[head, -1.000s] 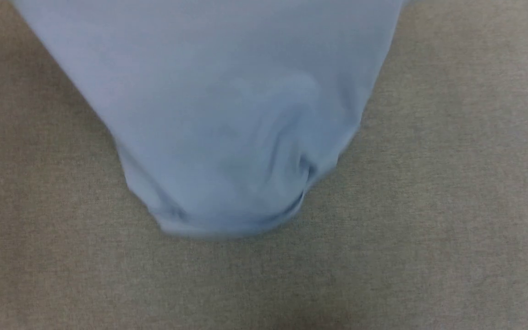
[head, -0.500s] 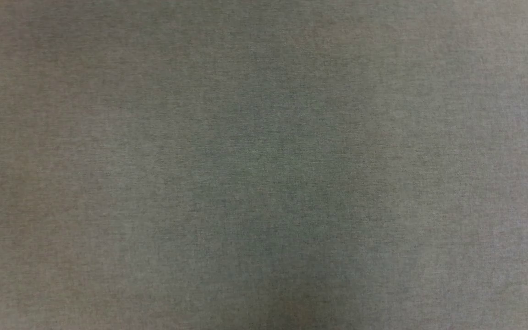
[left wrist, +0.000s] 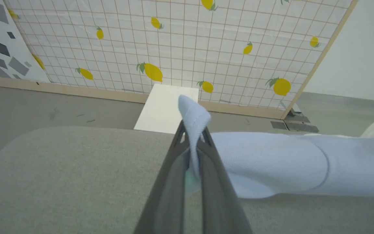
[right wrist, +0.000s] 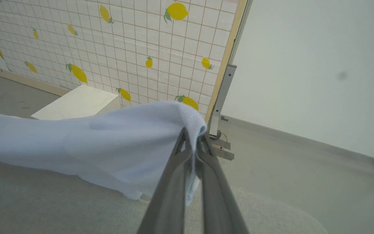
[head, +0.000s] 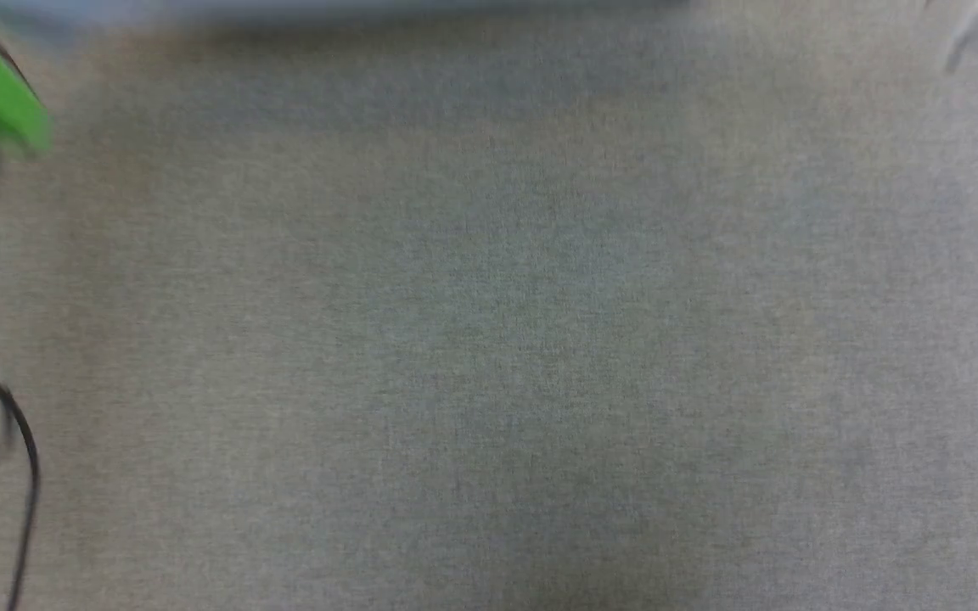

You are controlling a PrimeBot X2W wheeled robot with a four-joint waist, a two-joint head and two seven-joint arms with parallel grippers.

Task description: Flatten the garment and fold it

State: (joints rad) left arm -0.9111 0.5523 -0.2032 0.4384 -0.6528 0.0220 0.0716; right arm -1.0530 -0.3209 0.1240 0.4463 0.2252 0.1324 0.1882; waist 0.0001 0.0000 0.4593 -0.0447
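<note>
Work surface [head: 489, 339]: A grey cloth-covered top lay below me. The head view was blurred by motion.

Backdrop: A lemon-print panel [left wrist: 174, 48] stood beyond the far edge of the surface.

Garment [left wrist: 271, 162]: The light blue knit was stretched as one band between my two grippers, over the far part of the surface. It showed as a pale blue strip at the top edge of the head view [head: 328, 7]. Its lower edge hung close to the surface, and I could not tell whether it touched.

Handling, judged: The cloth was light, soft and limp. It sagged between the holds and draped over my fingertips. It was not fragile, but the knit would stretch and could slide out of a shallow pinch.

Hold points, judged: Two outer points on one edge, well apart, suited a flat lay-down. I could not tell which edge I held.

Left gripper [left wrist: 193, 130]: My jaws were pinched tight on a fold of the garment, and a tuft stood up past the tips.

Right gripper [right wrist: 193, 135]: My jaws were clamped on the opposite end [right wrist: 76, 139], with the cloth bunched over the tips.
</note>
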